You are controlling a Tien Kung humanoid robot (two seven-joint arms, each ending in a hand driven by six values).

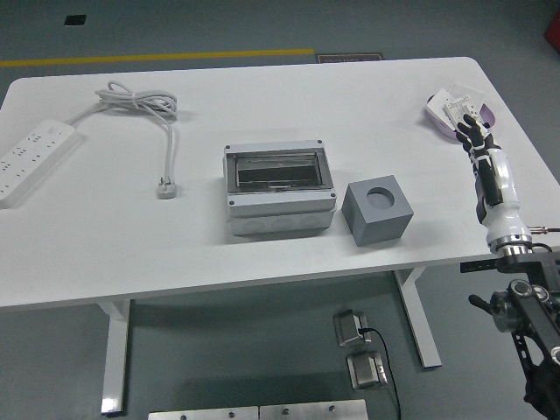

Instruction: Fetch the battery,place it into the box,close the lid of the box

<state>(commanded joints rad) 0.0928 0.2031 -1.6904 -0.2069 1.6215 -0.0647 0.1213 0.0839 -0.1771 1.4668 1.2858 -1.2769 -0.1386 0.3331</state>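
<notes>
At the table's (105, 262) far left lies a white power strip (31, 160), long and flat, its pale cord (144, 107) looped in a loose coil toward the far edge and running down to a plug (166, 187) resting on the bare white top. Near the middle sits the box (280, 189), a grey plastic case with rounded corners and screws at the corners; its dark see-through lid (277, 171) looks to lie down over the opening. Just beside it to the right, apart from it, stands a grey cube (378, 210) with a round hollow in its top face. Toward the far right corner lies a shallow lilac tray (458, 114) holding small white flat pieces; whether one is the battery cannot be told. The right hand (473, 133) reaches over the tray's near rim, fingers (470, 123) extended, narrowly spread and holding nothing; contact with the tray is unclear. Its white-and-black forearm slants up from the lower right corner.
</notes>
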